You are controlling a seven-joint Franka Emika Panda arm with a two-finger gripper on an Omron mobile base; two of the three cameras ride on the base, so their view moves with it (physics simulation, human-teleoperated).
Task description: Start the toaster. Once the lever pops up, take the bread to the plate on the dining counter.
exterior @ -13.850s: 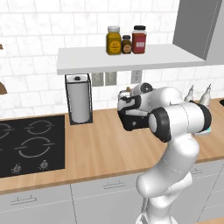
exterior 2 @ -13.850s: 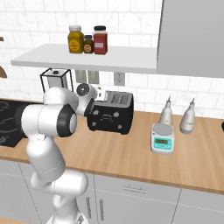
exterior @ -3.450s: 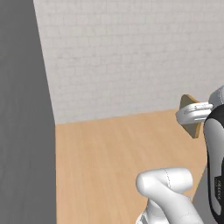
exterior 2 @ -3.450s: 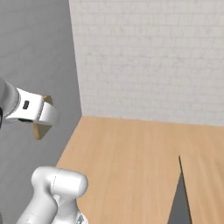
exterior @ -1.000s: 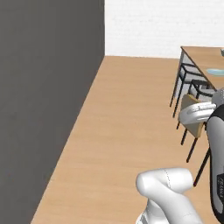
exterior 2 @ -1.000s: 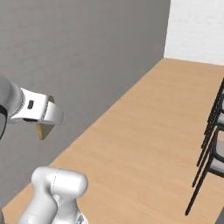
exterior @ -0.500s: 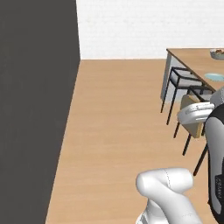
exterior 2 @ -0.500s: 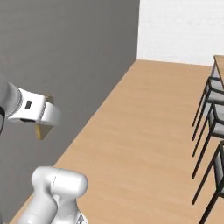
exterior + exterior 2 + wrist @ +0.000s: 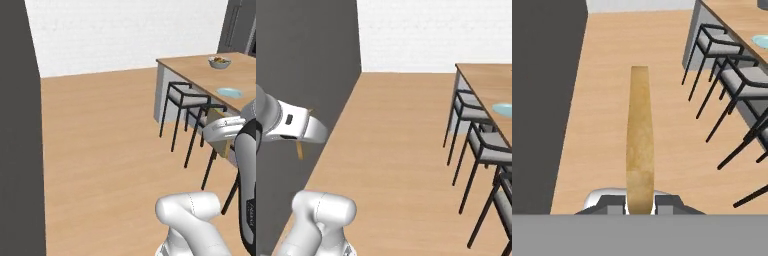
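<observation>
My gripper is shut on the bread, a tan slice seen edge-on that rises between the two fingers. In the left base view the bread sits in the white hand, held above the floor short of the stools. It shows as a small tan piece under the hand in the right base view. The light-blue plate lies on the dining counter, also seen as the plate at the right edge and the plate at the top right. The toaster is out of view.
Several black-framed stools with grey seats stand along the counter's near side. A bowl of fruit sits further back on the counter. A dark grey wall runs along the left, with open wood floor between.
The whole scene has shifted as the base turned: the counter, stools and plate have come further into view and nearer. The bread stays gripped in the same pose.
</observation>
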